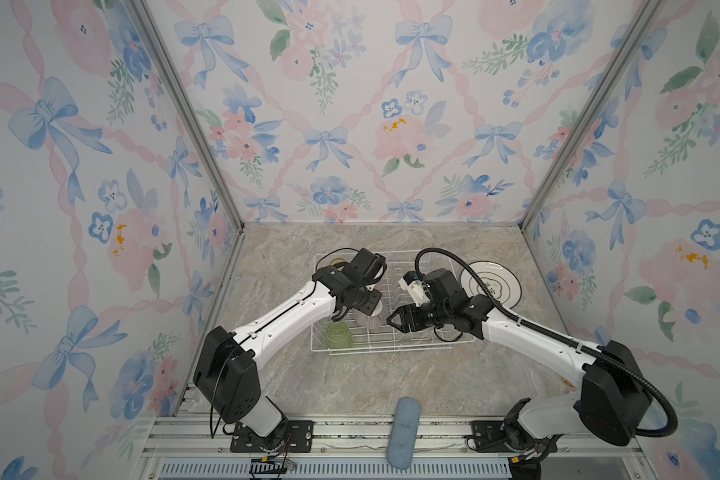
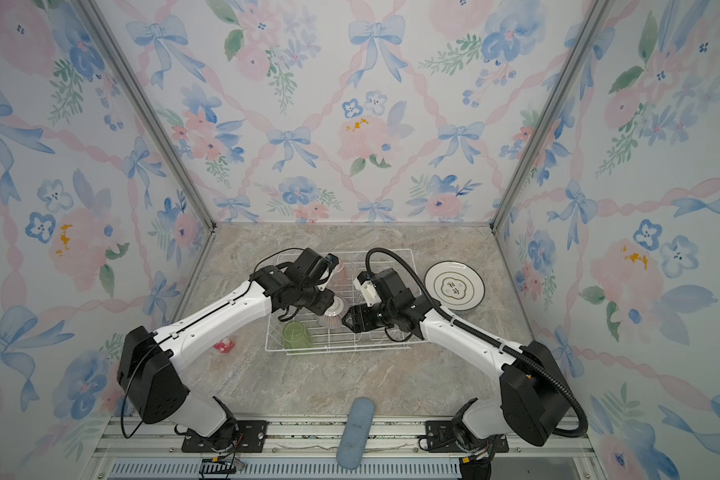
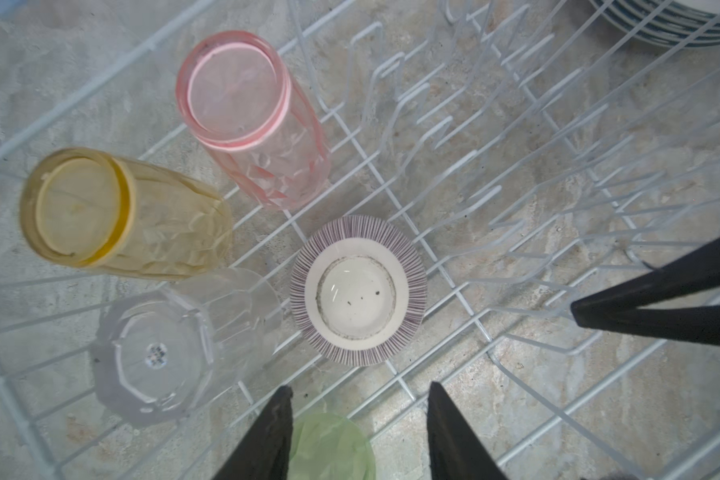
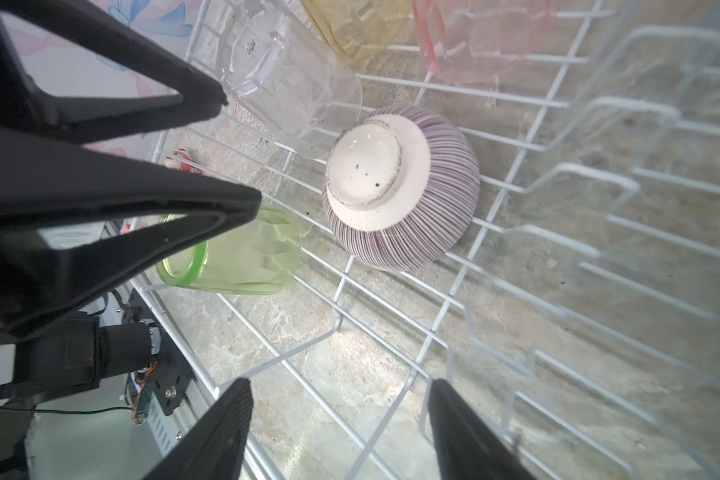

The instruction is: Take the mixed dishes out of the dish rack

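While the left gripper (image 3: 359, 386) is hanging over the near-left part of the dish rack (image 1: 385, 340), its jaws are standing moderately apart and gripping nothing; the green tumbler (image 3: 329, 446) is sitting right under them; the striped bowl (image 3: 358, 291) is sitting base-up just past them, near the middle of the rack's front half; the clear tumbler (image 3: 159, 357) is crowding the bowl on the side toward the rack's left end, touching or not I can't tell; the yellow tumbler (image 3: 100, 208) and pink tumbler (image 3: 242, 104) are standing base-up toward the rack's back-left corner; the right gripper (image 4: 339, 380) is hovering low over the rack's front middle, jaws wide, also empty, pointing at the same bowl; the plates (image 1: 491, 284) are already lying stacked on the table just outside the rack's right end.

Risks as I'm reading it: both arms are aiming at one bowl, so fingers clashing is the main worry; the bowl is looking domed and glazed, so a pinch on its wall is likely slipping off; any sideways shove is tipping the clear or green tumbler; a low right-arm approach is risking a snag on the prongs.
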You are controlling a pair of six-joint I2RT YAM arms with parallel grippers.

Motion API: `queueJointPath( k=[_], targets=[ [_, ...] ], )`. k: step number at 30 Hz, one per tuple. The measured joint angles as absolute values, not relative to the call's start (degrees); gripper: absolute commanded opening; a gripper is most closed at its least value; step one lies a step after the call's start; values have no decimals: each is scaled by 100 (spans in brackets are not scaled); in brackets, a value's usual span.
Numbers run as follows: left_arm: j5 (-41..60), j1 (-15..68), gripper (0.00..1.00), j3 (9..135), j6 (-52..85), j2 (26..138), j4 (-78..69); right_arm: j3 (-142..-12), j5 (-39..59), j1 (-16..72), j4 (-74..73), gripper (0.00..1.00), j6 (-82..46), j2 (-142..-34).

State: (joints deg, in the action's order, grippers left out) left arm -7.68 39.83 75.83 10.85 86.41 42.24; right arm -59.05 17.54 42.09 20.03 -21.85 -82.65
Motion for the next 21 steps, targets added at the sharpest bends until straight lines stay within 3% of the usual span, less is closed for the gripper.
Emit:
queueJointPath(
  k=[11, 21],
  targets=[
    [-631, 3116, 54, 6528, 1540, 6969, 3968, -7721, 110, 5072, 3094, 71, -1378, -9843],
    [-333, 2508, 59, 5959, 1588, 6071, 3913, -7703, 602, 5339, 3146, 73, -1411, -9308]
  ],
)
